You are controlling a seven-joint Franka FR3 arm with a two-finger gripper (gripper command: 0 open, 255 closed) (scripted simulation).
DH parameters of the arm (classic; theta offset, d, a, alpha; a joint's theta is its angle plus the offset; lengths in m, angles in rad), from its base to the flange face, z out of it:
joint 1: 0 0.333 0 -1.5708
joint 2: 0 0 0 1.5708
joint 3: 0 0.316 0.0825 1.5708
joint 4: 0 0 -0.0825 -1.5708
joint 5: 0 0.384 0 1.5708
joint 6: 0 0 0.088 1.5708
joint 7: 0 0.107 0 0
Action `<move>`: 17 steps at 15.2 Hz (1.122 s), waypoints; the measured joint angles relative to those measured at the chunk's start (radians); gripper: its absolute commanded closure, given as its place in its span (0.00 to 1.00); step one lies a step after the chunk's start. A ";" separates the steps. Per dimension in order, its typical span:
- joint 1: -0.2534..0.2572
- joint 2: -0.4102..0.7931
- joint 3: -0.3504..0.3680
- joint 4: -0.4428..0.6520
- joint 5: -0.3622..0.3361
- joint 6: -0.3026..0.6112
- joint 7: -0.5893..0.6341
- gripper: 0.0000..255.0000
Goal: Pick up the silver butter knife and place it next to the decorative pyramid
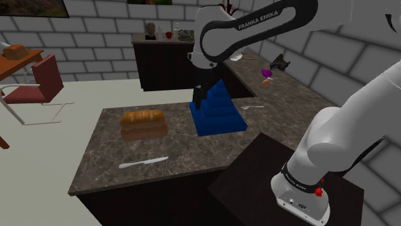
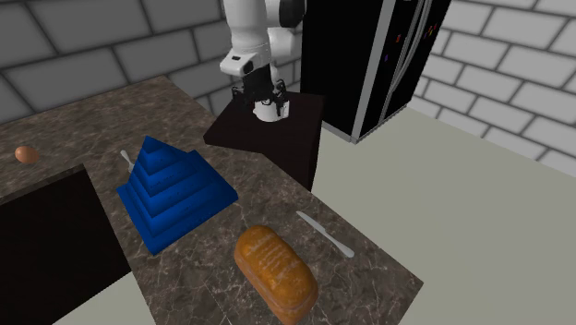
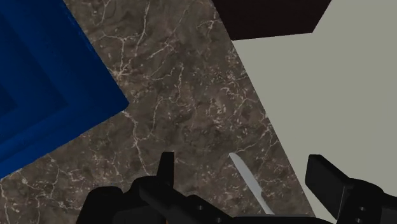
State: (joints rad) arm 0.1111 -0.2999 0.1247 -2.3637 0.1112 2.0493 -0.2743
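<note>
Wrist view puts the butter knife [image 3: 251,184] below my wide-open gripper [image 3: 245,167]; I fear a skewed descent nudges it off the counter [image 3: 184,95] edge beside it.

A home kitchen: marbled counter [image 1: 193,151], black fridge [image 2: 378,65] (bread loaf [image 1: 144,124] out).

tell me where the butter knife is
In the shoulder view the knife lies between the bread loaf and the lower edge of the counter, left of the blue pyramid.
</note>
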 measured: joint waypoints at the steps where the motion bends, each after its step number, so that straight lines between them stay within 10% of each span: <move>1: 0.006 0.038 0.008 0.013 -0.003 0.026 -0.006 0.00; 17: 0.108 0.606 0.089 0.276 -0.146 0.329 -0.079 0.00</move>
State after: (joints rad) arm 0.2192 0.3056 0.2138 -2.0874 -0.0351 2.3780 -0.3530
